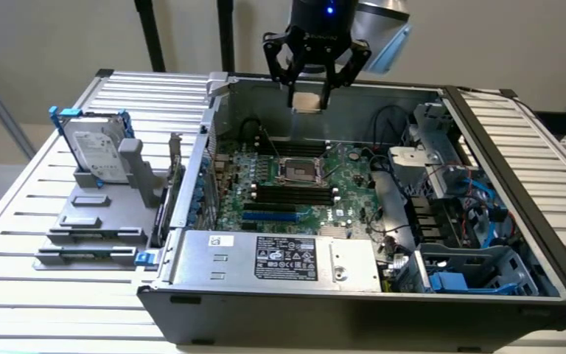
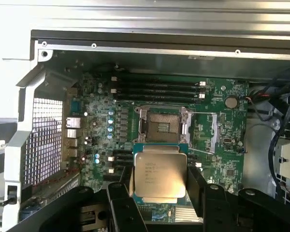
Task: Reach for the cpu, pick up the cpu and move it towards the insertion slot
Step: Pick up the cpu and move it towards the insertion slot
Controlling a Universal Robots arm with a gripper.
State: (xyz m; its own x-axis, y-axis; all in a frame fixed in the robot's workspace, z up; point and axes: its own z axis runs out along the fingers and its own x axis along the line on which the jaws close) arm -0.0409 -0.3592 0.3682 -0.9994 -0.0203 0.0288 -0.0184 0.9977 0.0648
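Open computer case (image 1: 519, 243) on the slatted table (image 1: 27, 221), and my gripper (image 1: 309, 99) is pinching the cpu (image 2: 160, 175) up above the insertion slot (image 2: 163, 124).

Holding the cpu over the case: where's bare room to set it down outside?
Bare slatted table at exterior view's left of the hard drive, and near the front corner. Crowded: motherboard around the insertion slot, cables.
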